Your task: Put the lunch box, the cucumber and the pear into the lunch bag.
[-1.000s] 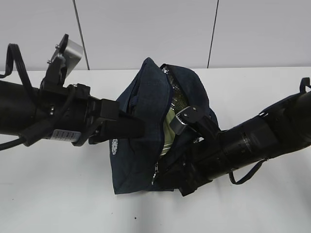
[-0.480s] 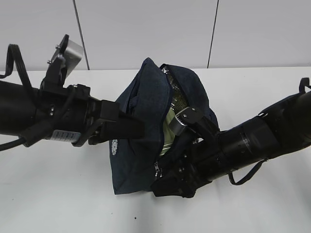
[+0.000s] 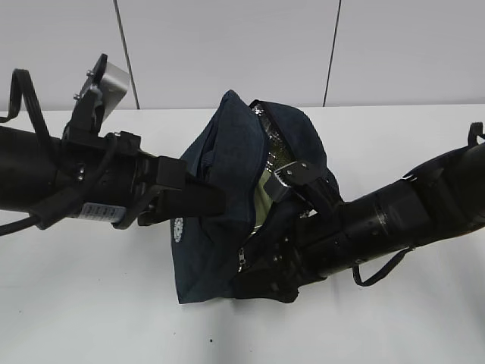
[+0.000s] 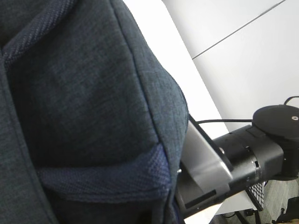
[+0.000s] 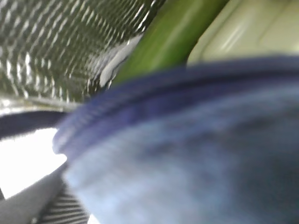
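Already the cucumber lies inside the lunch bag beside the lunch box. Left gripper clenches the soft fabric of the bag's left wall; whether the right claw is released cannot be told. The cucumber seems smooth and slippery, best taken at its middle.

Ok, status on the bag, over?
Left gripper shut on lunch bag flap. Right gripper at the bag mouth, released or not cannot be told. Cucumber and lunch box inside. Pear unseen.
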Robot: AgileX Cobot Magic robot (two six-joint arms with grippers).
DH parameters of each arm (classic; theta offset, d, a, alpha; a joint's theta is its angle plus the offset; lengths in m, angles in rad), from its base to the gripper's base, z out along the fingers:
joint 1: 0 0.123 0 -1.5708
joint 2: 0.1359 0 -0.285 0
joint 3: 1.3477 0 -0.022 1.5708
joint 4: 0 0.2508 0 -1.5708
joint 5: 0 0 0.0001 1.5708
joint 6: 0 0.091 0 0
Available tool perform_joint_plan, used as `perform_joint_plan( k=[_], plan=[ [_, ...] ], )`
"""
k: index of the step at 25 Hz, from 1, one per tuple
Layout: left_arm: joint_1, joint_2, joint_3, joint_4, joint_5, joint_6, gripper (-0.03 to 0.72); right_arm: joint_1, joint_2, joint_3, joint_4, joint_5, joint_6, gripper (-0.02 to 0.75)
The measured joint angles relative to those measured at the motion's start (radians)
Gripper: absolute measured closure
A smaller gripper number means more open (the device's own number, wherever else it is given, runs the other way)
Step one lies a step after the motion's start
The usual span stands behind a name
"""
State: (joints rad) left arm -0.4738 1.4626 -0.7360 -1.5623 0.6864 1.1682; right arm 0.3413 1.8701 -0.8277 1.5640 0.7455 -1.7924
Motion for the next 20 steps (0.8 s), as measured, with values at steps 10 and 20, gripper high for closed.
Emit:
perform_joint_plan(
  k=[10,20],
  plan=[
    [0.000,0.000,0.000,-0.001,-0.005,0.000,0.703,0.000,0.000,0.000,0.075,-0.029,0.000,0.284],
    [0.000,0.000,0.000,-0.001,-0.005,0.000,0.703,0.000,0.000,0.000,0.020,-0.054,0.000,0.488]
  ],
)
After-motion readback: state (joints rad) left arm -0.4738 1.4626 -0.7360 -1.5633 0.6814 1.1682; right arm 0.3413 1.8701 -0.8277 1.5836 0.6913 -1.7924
